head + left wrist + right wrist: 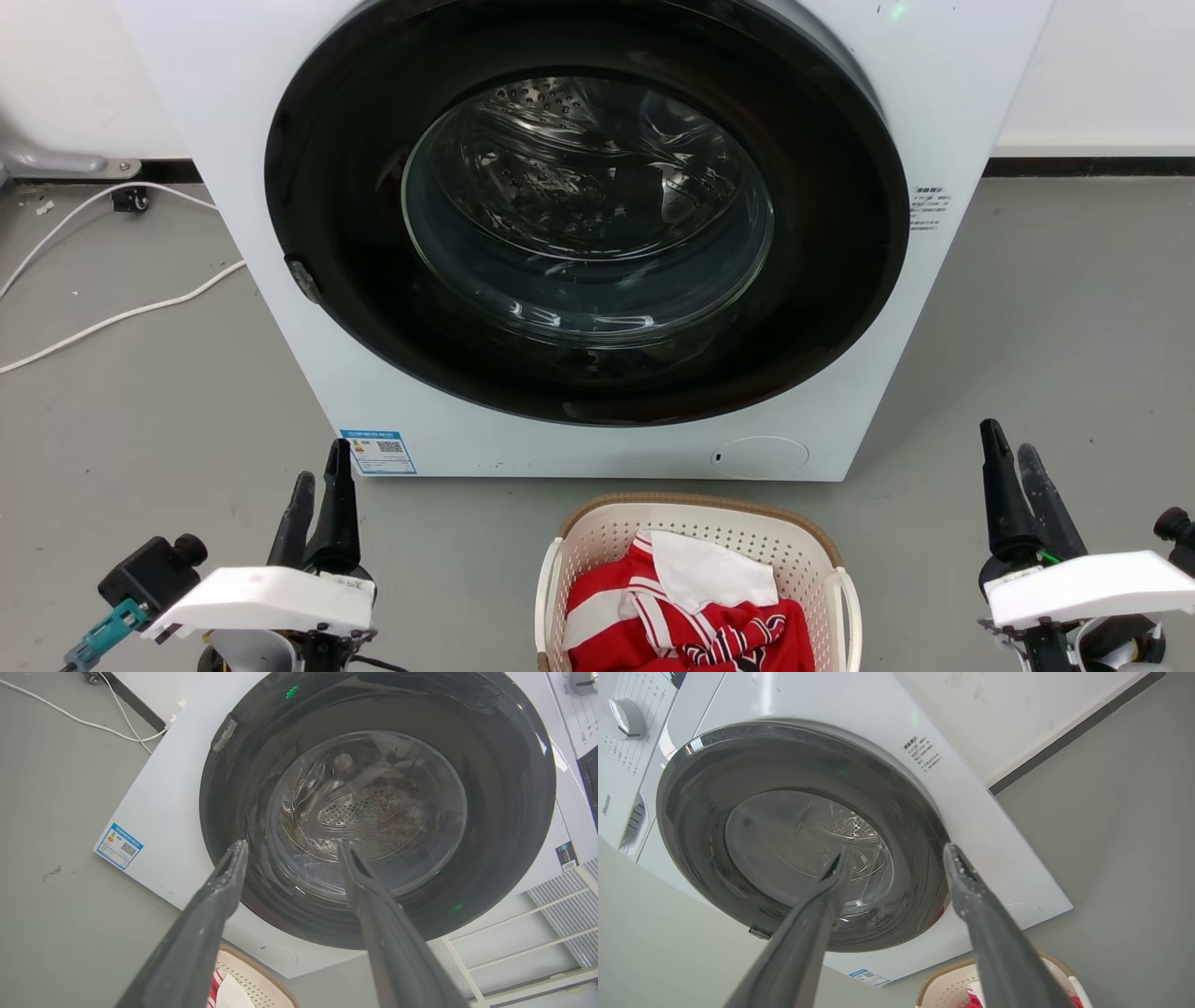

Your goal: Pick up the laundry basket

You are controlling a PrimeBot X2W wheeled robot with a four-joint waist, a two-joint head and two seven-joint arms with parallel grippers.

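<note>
Left gripper first: its two dark fingers are spread apart with nothing between them. The wrist view shows the gap clearly, though from the head view they look almost together, probably just the angle. Right gripper is the same deal, fingers parted and holding nothing. Both point away from the robot toward the washing machine, tips raised off the floor, with the white wrist housings sitting low at the near corners. The left one is at the near left and the right one at the near right, neither touching anything.

The laundry basket sits on the floor between them, well apart from each gripper and a bit closer to the right one. It's cream-white plastic full of little holes, with rounded corners and a brown woven-look rim around the top. A white handle runs down its left side and another one down its right. Its near end runs off the picture's edge. Inside is a bundle of red and white striped clothes with a plain white piece on top.

Just beyond the basket is the washer, with its big dark round door closed and the steel drum visible through the glass. There's a blue label at its lower left corner, and a white cable trails on the floor at far left.
</note>
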